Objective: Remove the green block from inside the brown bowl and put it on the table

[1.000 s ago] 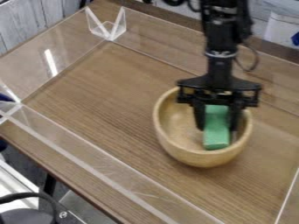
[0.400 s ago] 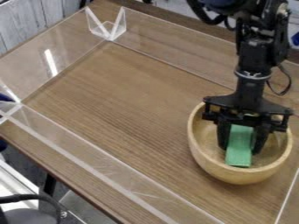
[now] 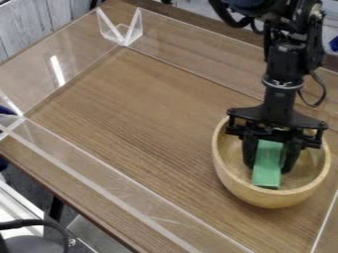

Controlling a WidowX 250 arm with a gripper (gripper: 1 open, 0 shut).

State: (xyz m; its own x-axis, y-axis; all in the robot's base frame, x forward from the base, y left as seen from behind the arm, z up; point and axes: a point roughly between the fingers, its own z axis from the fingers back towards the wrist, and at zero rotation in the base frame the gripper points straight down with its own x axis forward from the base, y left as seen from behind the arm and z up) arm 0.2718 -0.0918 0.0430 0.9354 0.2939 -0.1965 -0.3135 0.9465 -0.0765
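The brown bowl (image 3: 232, 176) sits on the table (image 3: 132, 124) near its right edge. Inside it the green block (image 3: 271, 168) leans on end, its top between the fingers. My gripper (image 3: 276, 150) comes almost straight down into the bowl, with black fingers (image 3: 250, 148) on either side of the block. It is shut on the green block. The block's lower end still rests low in the bowl.
Low clear acrylic walls (image 3: 79, 163) edge the table on the left and front. A clear bracket (image 3: 122, 28) stands at the back left corner. Cables and dark equipment lie behind the arm at the top right.
The bowl, the block and my gripper have all shifted to the right and a little toward the front together. Over the last half second my gripper and the block have moved slightly to the left in the still bowl.
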